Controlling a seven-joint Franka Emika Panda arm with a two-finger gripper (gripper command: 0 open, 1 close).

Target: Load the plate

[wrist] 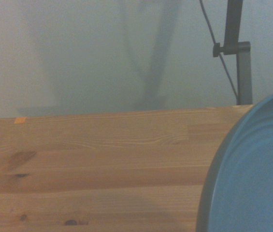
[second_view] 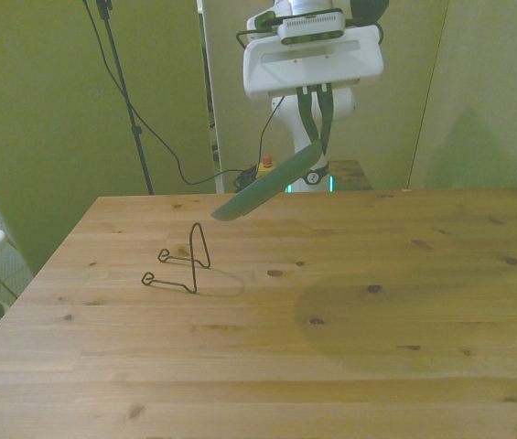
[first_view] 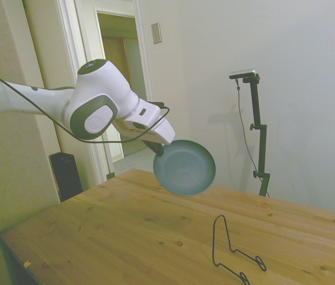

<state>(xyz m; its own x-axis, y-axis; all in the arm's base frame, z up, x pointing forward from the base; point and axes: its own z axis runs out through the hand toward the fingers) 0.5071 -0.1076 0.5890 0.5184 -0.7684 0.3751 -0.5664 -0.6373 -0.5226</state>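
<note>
The teal-green plate (first_view: 185, 168) hangs in the air above the wooden table (first_view: 125, 231), tilted steeply on edge. My gripper (first_view: 157, 148) is shut on its upper rim. In the front view the plate (second_view: 267, 186) shows nearly edge-on, slanting down toward the front view's left, held at my gripper (second_view: 315, 148). The wrist view shows the plate's inner face (wrist: 252, 179) close up over the table. A thin black wire rack (first_view: 232, 252) stands on the table, below and nearer the camera than the plate in the side view; in the front view the rack (second_view: 183, 265) stands to the plate's lower left.
The table edge (second_view: 75, 240) lies not far from the rack on the front view's left. A doorway (first_view: 120, 71) and a black speaker-like box (first_view: 66, 175) stand behind the arm, off the table.
</note>
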